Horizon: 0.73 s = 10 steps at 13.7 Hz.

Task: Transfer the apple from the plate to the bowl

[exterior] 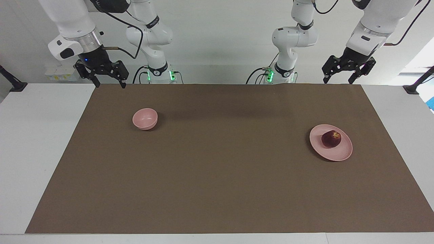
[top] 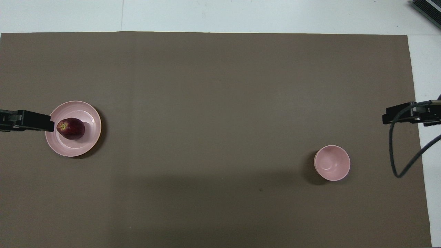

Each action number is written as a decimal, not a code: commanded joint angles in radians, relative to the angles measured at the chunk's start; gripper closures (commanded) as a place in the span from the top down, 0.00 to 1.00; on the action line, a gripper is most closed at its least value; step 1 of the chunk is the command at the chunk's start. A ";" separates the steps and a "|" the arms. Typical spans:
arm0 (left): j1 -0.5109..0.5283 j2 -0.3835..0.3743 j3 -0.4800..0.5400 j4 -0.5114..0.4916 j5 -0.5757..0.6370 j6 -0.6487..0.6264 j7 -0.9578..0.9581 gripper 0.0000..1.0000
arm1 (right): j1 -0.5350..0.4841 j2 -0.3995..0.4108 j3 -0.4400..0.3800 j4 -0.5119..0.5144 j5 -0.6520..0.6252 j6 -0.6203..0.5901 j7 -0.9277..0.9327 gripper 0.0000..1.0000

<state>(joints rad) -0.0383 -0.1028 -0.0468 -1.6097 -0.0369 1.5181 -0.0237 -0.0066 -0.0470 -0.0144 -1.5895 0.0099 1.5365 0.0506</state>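
Observation:
The dark red apple (exterior: 331,139) with a yellowish patch lies on the flat pink plate (exterior: 343,154) toward the left arm's end of the table; both also show in the overhead view, the apple (top: 70,128) on the plate (top: 89,113). The small deep pink bowl (exterior: 145,118) (top: 332,163) stands empty toward the right arm's end. My left gripper (exterior: 338,81) hangs open and empty, high over the left arm's end of the mat; from above its tip (top: 48,121) overlaps the plate's rim. My right gripper (exterior: 110,84) (top: 387,115) hangs open and empty, high over the right arm's end of the mat.
A brown mat (exterior: 217,176) covers most of the white table (exterior: 37,142). A black cable (top: 396,151) loops down from the right arm. A dark object (top: 427,8) sits at the table's corner farthest from the robots, at the right arm's end.

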 commanded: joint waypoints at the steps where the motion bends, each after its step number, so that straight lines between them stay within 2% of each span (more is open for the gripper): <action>1: 0.005 -0.017 0.001 -0.018 -0.005 -0.009 -0.002 1.00 | -0.006 -0.024 0.007 -0.027 -0.005 -0.001 0.020 1.00; 7: 0.006 -0.032 0.002 -0.055 -0.005 0.007 0.011 1.00 | -0.001 -0.027 0.007 -0.038 -0.005 0.010 0.018 1.00; 10: 0.020 -0.044 0.005 -0.130 -0.005 0.069 0.013 1.00 | 0.000 -0.039 0.008 -0.058 -0.005 0.031 0.018 1.00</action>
<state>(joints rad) -0.0343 -0.1085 -0.0462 -1.6563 -0.0369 1.5267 -0.0232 -0.0057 -0.0500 -0.0127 -1.6007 0.0099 1.5383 0.0513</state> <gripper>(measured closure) 0.000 0.000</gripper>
